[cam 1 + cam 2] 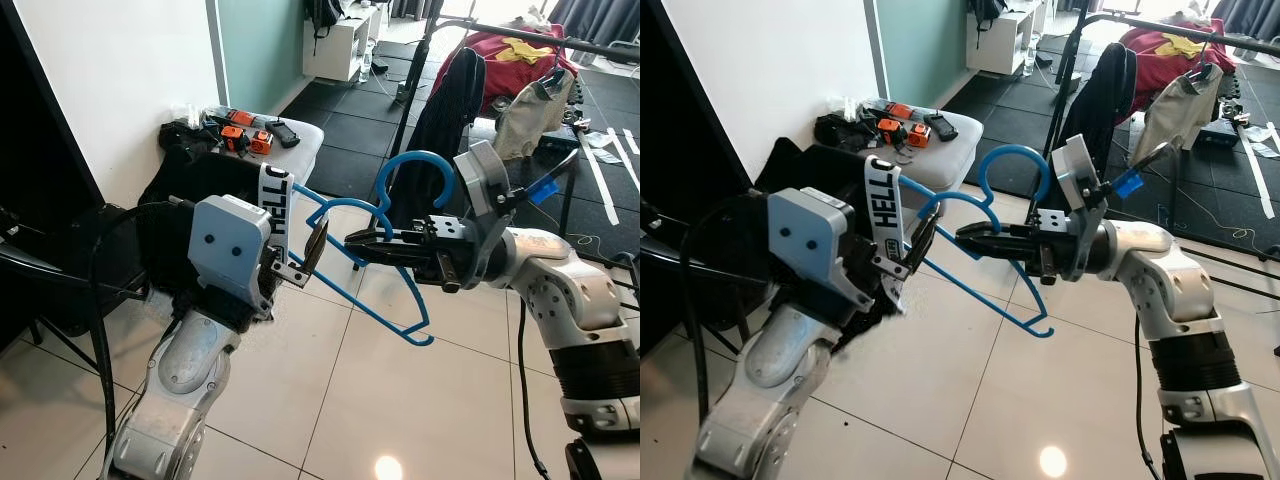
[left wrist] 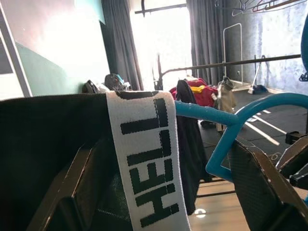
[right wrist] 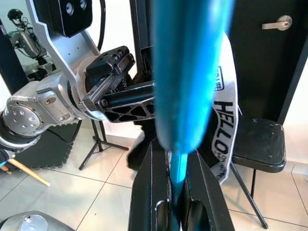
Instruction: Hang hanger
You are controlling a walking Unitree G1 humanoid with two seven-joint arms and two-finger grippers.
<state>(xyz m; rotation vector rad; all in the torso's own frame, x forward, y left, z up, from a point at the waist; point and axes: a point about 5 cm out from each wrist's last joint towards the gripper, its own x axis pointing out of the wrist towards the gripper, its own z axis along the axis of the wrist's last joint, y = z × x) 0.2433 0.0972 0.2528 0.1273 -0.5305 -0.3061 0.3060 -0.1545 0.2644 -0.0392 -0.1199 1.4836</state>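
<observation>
A blue plastic hanger (image 1: 412, 156) is held out in front of me, above the tiled floor, hook up. My right gripper (image 1: 352, 240) is shut on its neck just under the hook, and the blue bar (image 3: 187, 72) runs out between its fingers. A black garment with a white "HELLO" strap (image 1: 272, 205) hangs over the hanger's left shoulder (image 2: 269, 103). My left gripper (image 1: 305, 258) is at that shoulder with its fingers (image 2: 260, 183) spread apart; the strap (image 2: 149, 159) and the black cloth lie over and between them. The black clothes rail (image 1: 520, 30) stands farther off at the back right.
A black jacket (image 1: 445, 100) and a beige garment (image 1: 530, 110) hang on the rail. A grey stool (image 1: 300, 150) with orange tools stands by the white wall. A black chair (image 1: 60, 280) is at my left. Black mats cover the far floor.
</observation>
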